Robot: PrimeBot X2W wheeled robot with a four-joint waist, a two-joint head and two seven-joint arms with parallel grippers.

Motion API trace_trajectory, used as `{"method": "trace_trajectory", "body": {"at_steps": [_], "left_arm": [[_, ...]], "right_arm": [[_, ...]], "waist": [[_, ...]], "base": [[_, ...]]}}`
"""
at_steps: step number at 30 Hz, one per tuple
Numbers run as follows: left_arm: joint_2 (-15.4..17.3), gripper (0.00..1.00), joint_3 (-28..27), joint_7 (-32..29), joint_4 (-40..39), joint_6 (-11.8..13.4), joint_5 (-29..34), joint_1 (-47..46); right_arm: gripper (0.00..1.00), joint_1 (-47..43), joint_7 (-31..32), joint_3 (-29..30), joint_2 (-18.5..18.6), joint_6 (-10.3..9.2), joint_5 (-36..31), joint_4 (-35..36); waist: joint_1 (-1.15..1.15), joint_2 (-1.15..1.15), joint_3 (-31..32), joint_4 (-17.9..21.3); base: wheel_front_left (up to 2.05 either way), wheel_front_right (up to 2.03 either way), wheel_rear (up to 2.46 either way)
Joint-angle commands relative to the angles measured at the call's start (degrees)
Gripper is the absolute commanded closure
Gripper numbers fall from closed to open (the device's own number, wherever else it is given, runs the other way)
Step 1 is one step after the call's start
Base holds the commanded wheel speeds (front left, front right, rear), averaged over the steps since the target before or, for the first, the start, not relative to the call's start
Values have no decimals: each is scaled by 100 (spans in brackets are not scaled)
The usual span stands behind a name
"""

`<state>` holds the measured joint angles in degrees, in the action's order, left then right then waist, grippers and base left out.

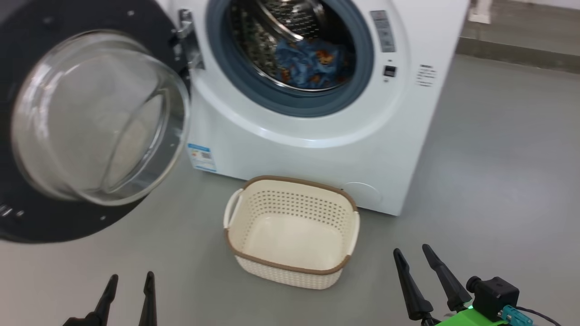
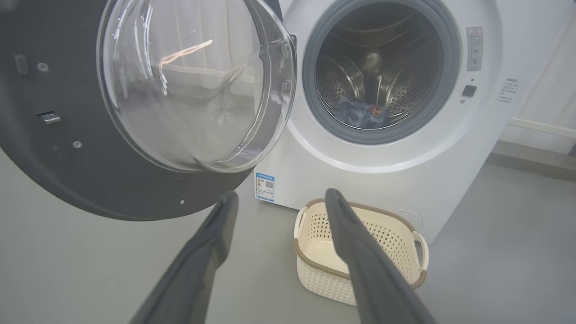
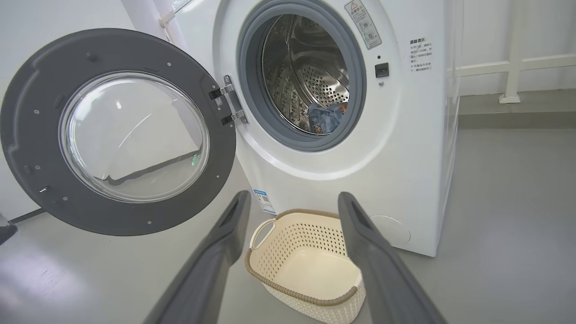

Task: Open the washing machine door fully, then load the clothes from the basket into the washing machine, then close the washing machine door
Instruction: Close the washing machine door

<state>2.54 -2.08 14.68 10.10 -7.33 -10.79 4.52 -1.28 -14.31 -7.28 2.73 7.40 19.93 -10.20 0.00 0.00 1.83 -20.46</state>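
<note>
Blue clothes (image 1: 308, 63) in washing machine (image 1: 317, 145) | door (image 1: 27, 217) open | basket (image 1: 290, 274) in front

Your left gripper (image 1: 131, 275) shows as two slim black tapering fingers; your right gripper (image 1: 411, 248) has the same pair, set on a bright green mount (image 1: 476, 319) beside a black boxy camera (image 1: 496, 290), a teal connector (image 1: 514, 314) and a thin dark cable (image 1: 539, 312). Up close, the fingers (image 3: 378, 270) look matte dark grey

Smooth grey floor (image 1: 498, 158), faintly glossy, with soft pale patches of reflected light. Behind, white wall (image 3: 508, 27) with a darker grey strip (image 1: 516, 54) along its foot. Against the wall, white rail (image 3: 540, 63) on a post (image 3: 510, 76).
</note>
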Motion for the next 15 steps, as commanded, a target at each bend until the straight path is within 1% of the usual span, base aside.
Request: {"method": "trace_trajectory", "body": {"at_steps": [1, 3, 4, 9, 15], "left_arm": [[77, 0, -192, 32, -165, -8, 51, -94], [95, 0, -209, 32, -182, -9, 50, -82], [96, 0, -233, 32, -203, -10, 41, -77], [83, 0, -343, 32, -350, 15, 26, -13], [62, 0, -604, 32, -583, 125, -6, 128]], "right_arm": [[0, 98, -69, -201, 15, 9, 32, 149], [0, 113, -69, -266, 15, 9, 47, 167], [0, 143, -69, -315, 15, 9, 41, 165], [0, 330, -69, -592, 47, 9, 88, 118], [0, 647, -69, -1013, 141, 9, 206, -16]], "waist": [[0, 0, 55, -533], [0, 0, 36, -723], [0, 0, 10, -752], [0, 0, -73, -840], [0, 0, -132, -921]], "base": [[0, 0, 0], [0, 0, 0], [0, 0, 0], [0, 0, 0], [0, 0, 0]]}}
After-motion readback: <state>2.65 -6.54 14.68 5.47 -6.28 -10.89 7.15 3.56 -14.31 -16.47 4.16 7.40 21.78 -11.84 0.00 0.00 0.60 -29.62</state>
